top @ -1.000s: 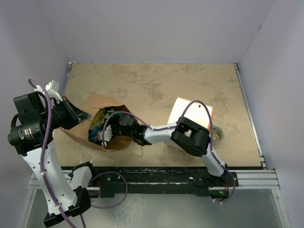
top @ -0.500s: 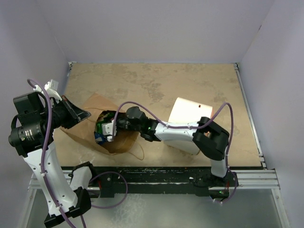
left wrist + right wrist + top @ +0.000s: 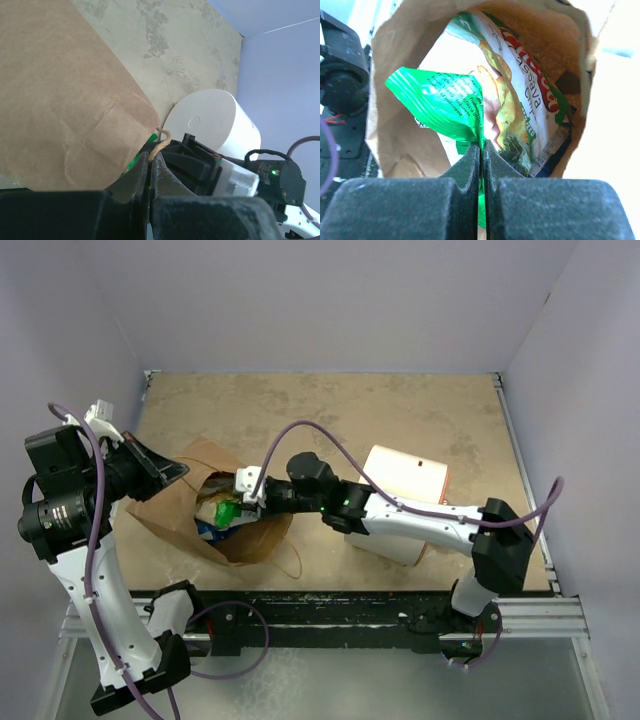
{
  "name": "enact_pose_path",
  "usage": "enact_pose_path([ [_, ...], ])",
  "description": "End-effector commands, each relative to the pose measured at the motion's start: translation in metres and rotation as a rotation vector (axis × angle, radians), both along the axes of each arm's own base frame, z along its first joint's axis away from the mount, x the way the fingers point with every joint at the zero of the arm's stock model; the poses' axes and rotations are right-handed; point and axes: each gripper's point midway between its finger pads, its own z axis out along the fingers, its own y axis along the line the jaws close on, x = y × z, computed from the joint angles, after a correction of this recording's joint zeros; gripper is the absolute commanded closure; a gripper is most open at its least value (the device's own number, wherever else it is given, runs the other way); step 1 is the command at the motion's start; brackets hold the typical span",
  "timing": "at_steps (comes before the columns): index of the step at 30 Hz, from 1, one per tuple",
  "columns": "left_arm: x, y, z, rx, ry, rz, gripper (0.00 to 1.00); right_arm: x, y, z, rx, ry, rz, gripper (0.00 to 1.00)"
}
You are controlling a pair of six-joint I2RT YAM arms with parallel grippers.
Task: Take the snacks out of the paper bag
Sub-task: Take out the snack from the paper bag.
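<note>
The brown paper bag (image 3: 180,498) lies on its side at the table's left, mouth facing right. My left gripper (image 3: 151,161) is shut on the bag's twisted paper handle (image 3: 161,142) and holds the mouth up. My right gripper (image 3: 481,146) is shut on the edge of a green snack packet (image 3: 445,102), at the bag's mouth (image 3: 228,510). Behind it inside the bag lies a green packet with a red logo (image 3: 525,105), with a dark blue packet edge (image 3: 555,150) under it. The bag (image 3: 395,135) rings the packets in the right wrist view.
A large white cylinder with an orange rim (image 3: 405,495) lies right of the bag, under my right arm; it also shows in the left wrist view (image 3: 210,122). Purple walls close the table at the back and sides.
My right arm has stretched out flat and its gripper has drawn up and back right, from inside the bag to the mouth, bringing a green packet with it. The left gripper keeps its hold.
</note>
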Motion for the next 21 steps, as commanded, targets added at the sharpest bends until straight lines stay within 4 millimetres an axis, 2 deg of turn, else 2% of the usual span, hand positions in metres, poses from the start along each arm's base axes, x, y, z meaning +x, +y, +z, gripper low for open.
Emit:
enact_pose_path([
  [1, 0.013, 0.005, 0.01, -0.012, -0.046, 0.034, 1.0, -0.014, -0.016, 0.062, 0.126, 0.196, -0.054, 1.0],
  [4, 0.015, 0.006, 0.012, -0.021, -0.043, 0.052, 1.0, -0.028, -0.029, 0.079, 0.142, 0.325, -0.059, 1.0],
  [7, 0.016, 0.008, 0.009, -0.031, -0.022, 0.069, 1.0, -0.028, -0.049, 0.092, 0.129, 0.425, -0.148, 1.0],
  [13, 0.015, 0.008, 0.008, -0.047, -0.011, 0.089, 1.0, -0.059, -0.082, 0.118, 0.147, 0.51, -0.089, 1.0],
  [17, 0.017, 0.008, 0.015, -0.049, -0.034, 0.092, 1.0, -0.076, -0.094, 0.128, 0.159, 0.592, -0.05, 1.0],
  [21, 0.016, 0.009, 0.016, -0.054, -0.031, 0.104, 1.0, -0.08, -0.098, 0.149, 0.212, 0.656, -0.061, 1.0],
])
